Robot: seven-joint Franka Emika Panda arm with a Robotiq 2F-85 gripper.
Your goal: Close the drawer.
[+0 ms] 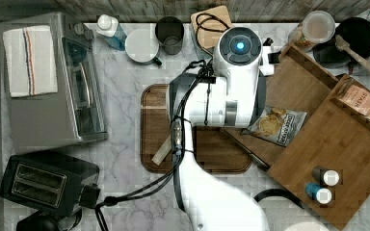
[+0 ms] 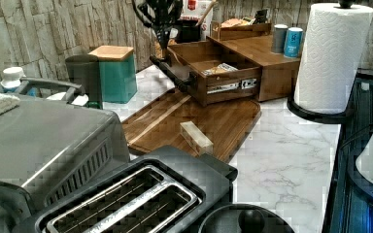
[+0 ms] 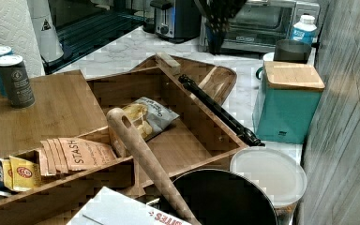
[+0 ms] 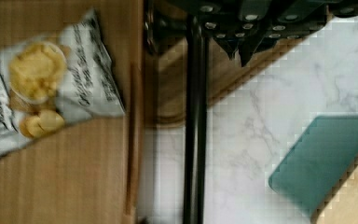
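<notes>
The fingers [image 4: 242, 49] hang dark just above the drawer's black handle bar [image 4: 193, 121]; they are all but closed. The drawer [image 3: 187, 136] stands pulled out of the cabinet [image 1: 347, 159], chip bag [image 1: 277, 125] inside, toward 10 o'clock in the top view. Closing seems just starting: next, lower the gripper in front of the bar, then push the front toward 4 o'clock. The arm [image 1: 231, 86] hides the contact.

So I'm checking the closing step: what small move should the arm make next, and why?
Probably lower the gripper in front of the black handle bar, then push toward the cabinet: the drawer stands pulled out, chip bag inside, and the gripper hovers above that bar.
</notes>
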